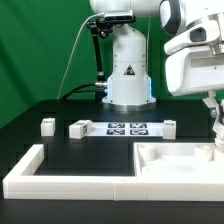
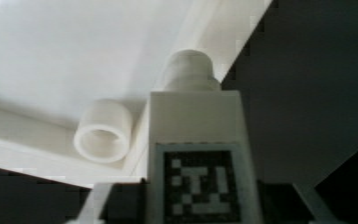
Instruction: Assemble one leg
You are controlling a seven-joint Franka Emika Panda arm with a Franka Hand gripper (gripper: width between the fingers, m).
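In the wrist view my gripper (image 2: 201,204) is shut on a leg (image 2: 197,130), a short white block with a black-and-white tag facing the camera. Its rounded tip points at the large white tray-like part (image 2: 87,50). A short white round stub (image 2: 105,132) on that part lies just beside the leg. In the exterior view the gripper (image 1: 215,122) hangs at the far right, over the tray-like part (image 1: 150,152). Three more legs (image 1: 46,125) (image 1: 78,127) (image 1: 170,125) lie in a row on the black table.
The marker board (image 1: 127,127) lies between the loose legs in front of the robot's base (image 1: 128,75). The long white L-shaped border wall (image 1: 60,178) runs along the table's front and the exterior view's left.
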